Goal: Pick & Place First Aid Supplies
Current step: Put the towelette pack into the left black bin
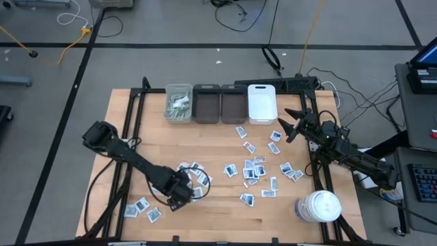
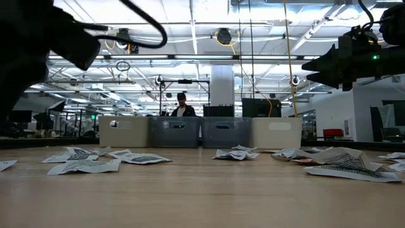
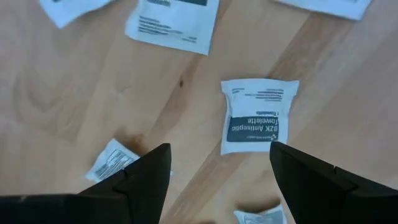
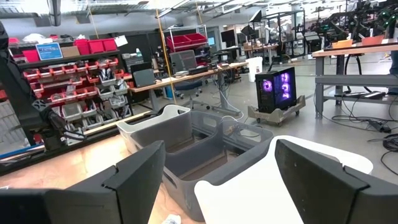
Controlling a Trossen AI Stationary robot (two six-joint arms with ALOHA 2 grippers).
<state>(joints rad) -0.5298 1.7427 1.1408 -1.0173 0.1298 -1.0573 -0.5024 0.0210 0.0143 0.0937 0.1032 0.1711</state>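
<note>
— Right, where does the left claw (image 1: 179,195) stand?

— Low over the bench (image 1: 136,137) near its front edge, left of centre, among a cluster of sachets. Its fingers stand apart and nothing is between them. In the left wrist view one sachet (image 3: 258,115), dark band of print across it, lies flat on the wood just ahead of the gap between the fingertips, not touching either one.

— So it lines up with that one?

— Roughly; the sachet sits a little toward one finger rather than dead centre, so the claw would probably need to shift before it comes down.

— How would such a sachet handle?

— Judging by the look, very light, thin and limp, with a smooth wrapper. It lies flush on the wood, so fingers could skate over it or push it along. Best taken across its narrow width, by pinching two opposite edges so it buckles up into the grip.

— And the rest of the supplies?

— More sachets (image 1: 254,169) are scattered across the middle and right of the bench, a few near the front left corner. Four bins (image 1: 220,104) stand in a row along the back edge.

— The right claw (image 1: 292,124)?

— Waiting, raised near the back right, by the white bin (image 1: 261,102), fingers wide apart, holding nothing.
</note>
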